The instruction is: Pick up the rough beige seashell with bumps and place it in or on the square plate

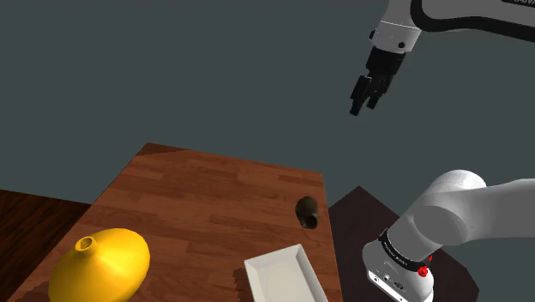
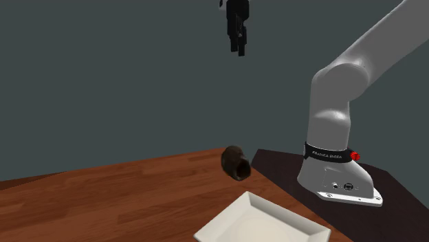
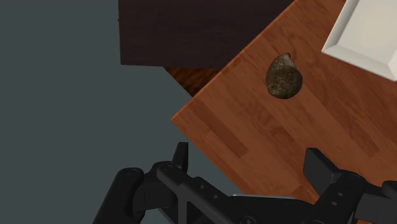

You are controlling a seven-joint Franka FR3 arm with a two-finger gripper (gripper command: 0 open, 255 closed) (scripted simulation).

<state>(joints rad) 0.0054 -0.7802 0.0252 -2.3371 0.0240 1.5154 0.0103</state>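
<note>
Around my rig I see a flat, dark grey-blue backdrop (image 1: 214, 69), with no wall detail I can make out. The bench (image 1: 197, 214) is reddish-brown wood with plank grain, and its corner runs up against the darker brown stand (image 1: 353, 213). The white arm (image 1: 463, 214) rises from the stand and arches back overhead.

A fat yellow vase (image 1: 99, 266) lies on the bench toward the shoulder view's lower left, well apart from everything else. The white square plate (image 1: 296, 257) sits on the bench close to the edge facing the stand, with a raised rim and nothing in it.

The seashell (image 1: 307, 212) rests on the bare wood near that same edge, just beyond the plate and not touching it. To me it renders dark olive-brown and speckled rather than beige. From the wrist view the seashell (image 3: 284, 76) is a teardrop: its long axis lies at a slant to the bench edge, the narrow tip toward the stand's side and the broad rounded end toward the bench's interior.

My hand (image 1: 362, 101) hangs high in the air, well apart from the seashell, fingers (image 3: 181, 156) spread and gripping nothing.
</note>
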